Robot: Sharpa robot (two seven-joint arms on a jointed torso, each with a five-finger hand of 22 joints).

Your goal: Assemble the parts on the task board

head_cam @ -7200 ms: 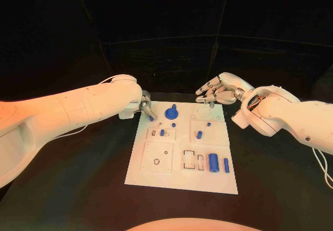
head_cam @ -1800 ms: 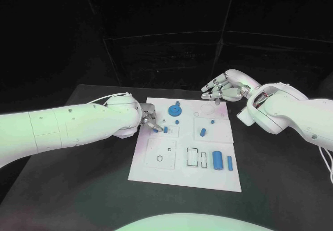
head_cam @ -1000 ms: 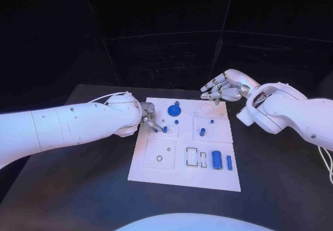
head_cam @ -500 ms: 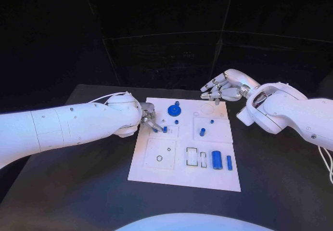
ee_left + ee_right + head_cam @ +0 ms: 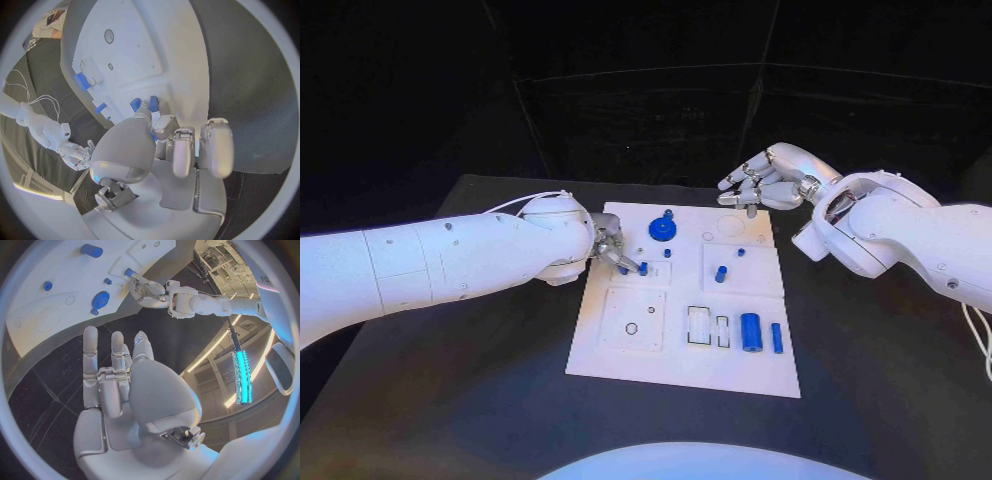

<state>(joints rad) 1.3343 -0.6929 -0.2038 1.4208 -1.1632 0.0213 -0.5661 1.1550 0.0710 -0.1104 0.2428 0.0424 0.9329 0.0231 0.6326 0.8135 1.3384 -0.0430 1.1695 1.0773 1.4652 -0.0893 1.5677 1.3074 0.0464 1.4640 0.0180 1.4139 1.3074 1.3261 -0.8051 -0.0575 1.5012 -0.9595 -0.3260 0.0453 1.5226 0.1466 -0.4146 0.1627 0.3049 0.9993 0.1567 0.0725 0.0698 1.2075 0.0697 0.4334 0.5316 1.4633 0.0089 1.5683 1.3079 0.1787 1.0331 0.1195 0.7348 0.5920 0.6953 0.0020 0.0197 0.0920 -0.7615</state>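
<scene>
The white task board [image 5: 682, 370] lies in the middle of the table. At its left edge my left hand [image 5: 607, 250] pinches a small blue peg [image 5: 135, 104] between its fingertips, tip down on the board beside a standing blue peg [image 5: 642, 268]. The right wrist view also shows that hand [image 5: 153, 292] with the peg [image 5: 128, 272]. My right hand [image 5: 759, 185] hovers over the board's far right corner, fingers loosely curled, holding nothing. A blue round part [image 5: 661, 230] sits at the far end. Two blue cylinders [image 5: 750, 331] lie near the right edge.
More small blue pegs [image 5: 720, 273] stand in the board's middle right block. A square plate with a hole [image 5: 632, 328] and rectangular slots [image 5: 698, 325] sit on the near half. Black table [image 5: 473, 400] surrounds the board, with room at the near left and right.
Since 7.2 s ago my left hand carried the peg from the board's far left corner toward me, to beside the standing peg. Over the last second nothing visibly moved.
</scene>
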